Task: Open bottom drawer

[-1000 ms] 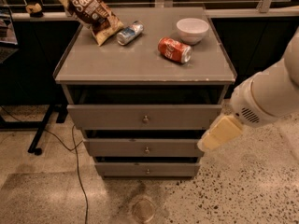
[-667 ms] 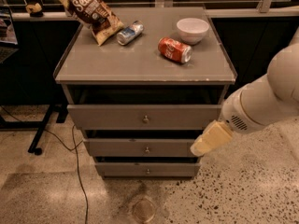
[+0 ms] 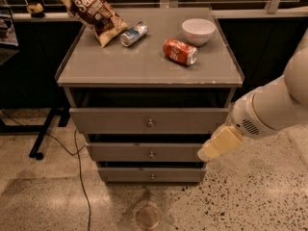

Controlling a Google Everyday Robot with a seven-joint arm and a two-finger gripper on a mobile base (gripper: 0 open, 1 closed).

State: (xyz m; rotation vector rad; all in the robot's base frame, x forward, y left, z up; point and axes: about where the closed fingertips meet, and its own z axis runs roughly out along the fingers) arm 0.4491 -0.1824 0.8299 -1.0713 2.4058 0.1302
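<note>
The bottom drawer (image 3: 130, 173) is the lowest and narrowest grey front of the cabinet, with a small round metal knob (image 3: 152, 176) at its centre. It looks pushed in, only a dark slit showing above it. My gripper (image 3: 217, 146), a cream-coloured tip on the white arm (image 3: 264, 112), hangs in front of the cabinet's right edge. It is level with the middle drawer (image 3: 120, 151), above and to the right of the bottom drawer's knob, and holds nothing that I can see.
The wide top drawer (image 3: 110, 120) sits under the grey cabinet top (image 3: 144, 61), which carries a chip bag (image 3: 92, 11), a small can (image 3: 134, 33), a red can (image 3: 179, 51) and a white bowl (image 3: 198, 31). A cable (image 3: 79, 172) and a round floor drain (image 3: 147, 215) lie on the speckled floor.
The arm has moved slightly down and to the left, keeping the gripper about level with the middle drawer. The drawers have not moved.
</note>
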